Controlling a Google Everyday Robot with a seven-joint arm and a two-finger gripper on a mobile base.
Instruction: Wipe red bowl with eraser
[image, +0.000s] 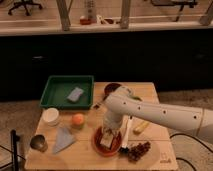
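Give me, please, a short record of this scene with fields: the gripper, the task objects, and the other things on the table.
gripper: gripper reaches down into the red bowl, at the front of the table
eraser: pale eraser lies inside the red bowl, right below the gripper
red bowl: red bowl at front centre of the wooden table
tray: green tray at back left, blue-grey sponge in it
other bowl: dark maroon bowl behind the arm
near items: orange fruit, white cup, grapes, yellowish block
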